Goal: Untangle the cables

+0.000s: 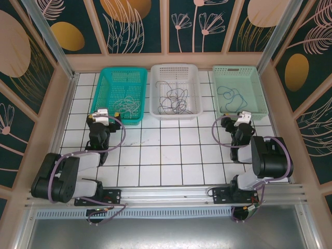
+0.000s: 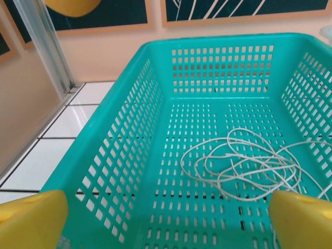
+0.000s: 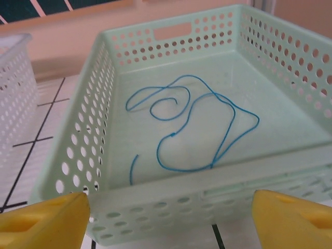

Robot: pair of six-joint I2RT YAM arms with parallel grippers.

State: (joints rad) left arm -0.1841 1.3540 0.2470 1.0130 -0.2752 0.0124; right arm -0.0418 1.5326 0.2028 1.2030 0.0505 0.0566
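Three baskets stand in a row at the back, each with cables in it. A pale whitish cable (image 2: 244, 163) lies in loose loops on the floor of the teal basket (image 2: 155, 104). Dark thin cables (image 1: 174, 97) lie curled in the white basket (image 1: 176, 111). A blue cable (image 3: 193, 124) lies loosely spread in the pale green basket (image 3: 171, 189). My left gripper (image 2: 166, 220) hovers open at the teal basket's near edge, and its yellow fingertips (image 2: 31, 218) hold nothing. My right gripper (image 3: 171, 220) stands open just in front of the pale green basket's near wall, with nothing in it.
The white tiled table (image 1: 171, 153) stretches between the baskets and the arm bases. Pink walls and aluminium posts (image 1: 49, 36) close in the sides and back. The white basket's side (image 3: 15, 88) sits just left of the pale green one.
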